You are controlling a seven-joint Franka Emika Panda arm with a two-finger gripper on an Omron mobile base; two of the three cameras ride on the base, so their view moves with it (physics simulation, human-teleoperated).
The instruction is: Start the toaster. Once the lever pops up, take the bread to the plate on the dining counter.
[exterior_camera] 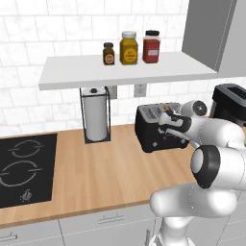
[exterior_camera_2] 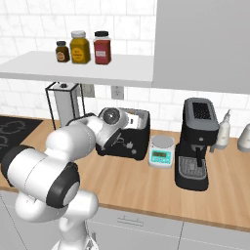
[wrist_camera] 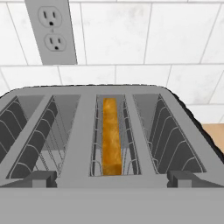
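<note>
Three jars point(exterior_camera: 129, 48) stand on the white shelf point(exterior_camera: 125, 72) above the worktop, and their labels are too small to read. The arm's wrist covers the right end of the toaster point(exterior_camera: 153, 127) in the left base view and much of its front in the right base view, so the lever cannot be made out in either. The gripper point(wrist_camera: 112, 181) hangs close over the toaster's silvery top; in the hand view its two dark fingertips point(wrist_camera: 41, 178) stand far apart at the bottom, spread wide to either side of the slots, and nothing is between them. The bread point(wrist_camera: 111, 135) sits edge-up in the third slot from the left, sunk between the wire guides so that only its tan top edge and part of one face show. A wall socket point(wrist_camera: 52, 30) is cut off at the top of the hand view. The paper towel holder point(exterior_camera: 95, 117) stands left of the toaster, and the cooktop point(exterior_camera: 24, 168) is cut off at the left edge. The small scale point(exterior_camera_2: 161, 151) beside the toaster has a lit display whose figures are unreadable. The coffee machine point(exterior_camera_2: 196, 144) stands further right, with a pale bottle point(exterior_camera_2: 222, 131) behind it.
</note>
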